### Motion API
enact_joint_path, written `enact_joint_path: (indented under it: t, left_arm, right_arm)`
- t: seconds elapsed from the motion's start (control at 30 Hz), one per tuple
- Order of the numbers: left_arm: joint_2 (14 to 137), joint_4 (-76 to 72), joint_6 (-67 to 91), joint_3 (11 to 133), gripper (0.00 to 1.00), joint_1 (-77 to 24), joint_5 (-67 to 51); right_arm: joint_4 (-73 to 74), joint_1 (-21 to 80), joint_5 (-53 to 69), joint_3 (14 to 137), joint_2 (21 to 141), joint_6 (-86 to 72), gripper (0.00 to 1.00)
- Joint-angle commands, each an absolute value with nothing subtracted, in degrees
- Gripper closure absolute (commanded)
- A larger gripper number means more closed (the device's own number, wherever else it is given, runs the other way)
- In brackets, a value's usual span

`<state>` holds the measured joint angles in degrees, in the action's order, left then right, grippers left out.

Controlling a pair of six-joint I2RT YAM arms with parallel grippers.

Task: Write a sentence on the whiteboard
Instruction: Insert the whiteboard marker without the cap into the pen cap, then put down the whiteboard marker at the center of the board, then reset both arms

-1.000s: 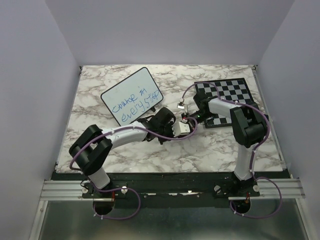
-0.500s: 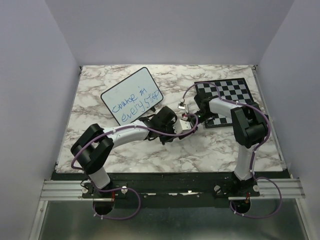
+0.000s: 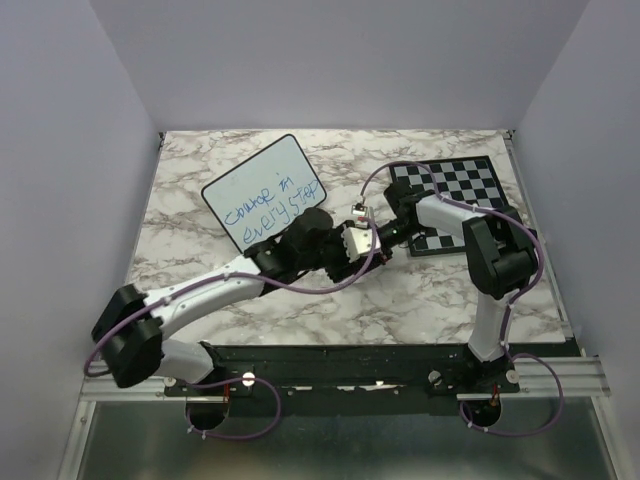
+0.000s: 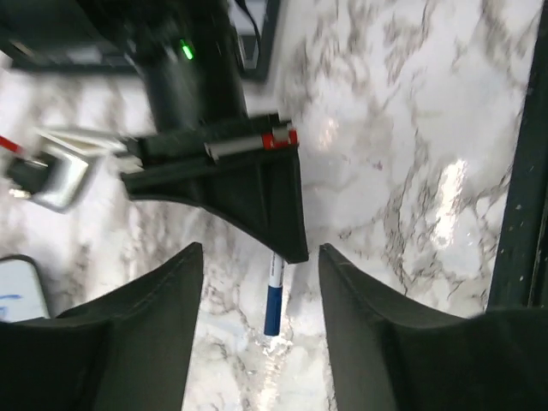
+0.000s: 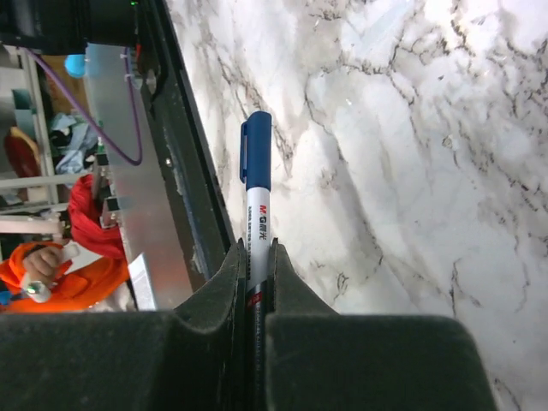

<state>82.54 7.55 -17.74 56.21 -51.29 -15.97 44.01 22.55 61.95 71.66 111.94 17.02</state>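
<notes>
The whiteboard (image 3: 263,188) lies tilted at the back left of the marble table. The sentence (image 3: 270,212) runs across it in blue lettering, in two lines. My right gripper (image 5: 255,248) is shut on a white marker (image 5: 257,214) whose blue cap (image 5: 255,150) points away from the fingers. In the left wrist view that capped marker (image 4: 274,295) sticks out below the right gripper (image 4: 248,184). My left gripper (image 4: 259,250) stands open, one finger on either side of the marker and apart from it. Both grippers are near the table's middle, left gripper (image 3: 355,242) above and clear of right gripper (image 3: 385,235).
A black-and-white chessboard (image 3: 460,185) lies at the back right, under the right arm. The table's black front edge (image 5: 184,171) runs close by the marker in the right wrist view. Purple cables loop over both arms. Grey walls close in three sides.
My left arm has stretched out, its elbow swinging down and left. Its gripper has risen clearly and now stands open. The right arm has hardly moved.
</notes>
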Motion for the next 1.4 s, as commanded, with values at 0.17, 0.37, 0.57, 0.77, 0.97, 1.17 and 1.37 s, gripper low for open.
enact_joint_path:
  t: [0.17,0.37,0.57,0.77,0.97,1.17,1.37]
  left_arm:
    - [55.3,1.8,-6.9,43.2,0.01,-51.0,-4.1]
    - [47.6,8.1,13.3,41.9,0.01,-47.8,12.1]
    - [42.2,14.0,20.7,42.5,0.01,-44.9,13.1]
    - [34.6,17.8,25.4,44.2,0.01,-41.8,10.1]
    - [33.4,23.5,23.6,49.8,0.01,-37.7,10.5]
    - [34.2,28.5,20.7,52.6,0.01,-37.4,14.5]
    - [30.9,30.0,20.5,51.6,0.01,-37.4,15.6]
  right_arm:
    - [38.1,23.0,50.2,74.7,111.4,16.5,0.83]
    - [39.1,23.1,39.2,80.0,112.5,19.0,0.55]
    - [38.9,23.1,27.9,80.6,107.6,23.7,0.34]
    - [36.2,22.9,21.1,78.1,90.6,25.8,0.32]
    - [32.4,20.5,23.0,75.1,72.8,13.8,0.19]
    - [22.4,20.3,3.4,68.9,57.5,0.5,0.00]
    - [25.8,20.3,-4.1,69.6,52.4,0.2,0.00]
